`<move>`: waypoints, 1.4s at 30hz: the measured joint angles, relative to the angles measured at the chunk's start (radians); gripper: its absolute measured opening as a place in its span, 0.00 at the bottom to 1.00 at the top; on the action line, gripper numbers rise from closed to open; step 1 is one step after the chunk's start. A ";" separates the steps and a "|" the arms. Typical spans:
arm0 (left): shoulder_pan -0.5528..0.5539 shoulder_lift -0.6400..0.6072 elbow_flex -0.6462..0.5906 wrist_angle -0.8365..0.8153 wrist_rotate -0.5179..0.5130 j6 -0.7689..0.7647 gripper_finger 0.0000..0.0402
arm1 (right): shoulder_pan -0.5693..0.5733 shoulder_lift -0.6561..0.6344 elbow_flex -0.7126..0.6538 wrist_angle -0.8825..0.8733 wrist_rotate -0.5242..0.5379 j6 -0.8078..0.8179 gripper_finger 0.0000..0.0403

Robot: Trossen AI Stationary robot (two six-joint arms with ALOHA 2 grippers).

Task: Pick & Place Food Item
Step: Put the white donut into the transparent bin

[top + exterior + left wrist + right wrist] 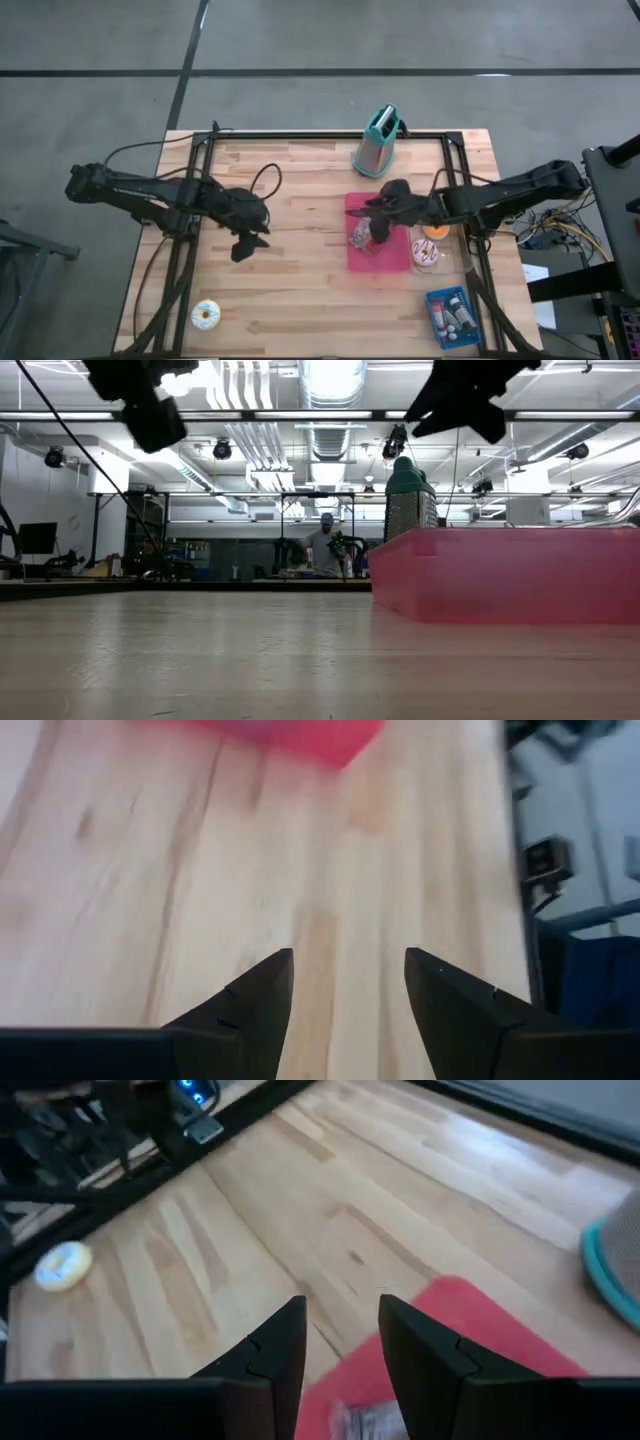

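- Donut (206,315) sits alone near the tabletop (300,190) front-left corner, untouched, so the pick looks not yet done.
- Right hand (378,232) hovers over the pink tray (356,205), fingers partly apart, holding nothing; something clear-wrapped (361,236) lies in it.
- Left hand (246,243) hangs mid-table, wide open, empty.

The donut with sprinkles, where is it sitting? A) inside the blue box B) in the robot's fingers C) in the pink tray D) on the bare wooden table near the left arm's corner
D: in the high view the donut lies alone on the wooden table, far from the pink tray and the blue box, with neither gripper touching it.
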 joint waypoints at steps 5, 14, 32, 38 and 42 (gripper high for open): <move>-0.003 0.001 0.058 -0.240 -0.013 -0.187 0.49 | 0.000 0.060 -0.076 0.185 0.000 -0.103 0.29; -0.110 0.011 0.122 -0.463 -0.014 -0.493 0.49 | -0.001 0.228 -0.139 0.405 0.000 -0.183 0.30; -0.575 0.238 0.102 -0.495 -0.034 -1.114 0.49 | -0.006 0.289 -0.133 0.486 0.000 -0.227 0.28; -0.677 0.390 0.114 -0.495 0.041 -1.211 0.49 | -0.006 0.293 -0.133 0.534 0.000 -0.211 0.27; -0.716 0.460 0.137 -0.475 0.067 -1.224 0.49 | -0.002 0.293 -0.133 0.556 0.000 -0.157 0.27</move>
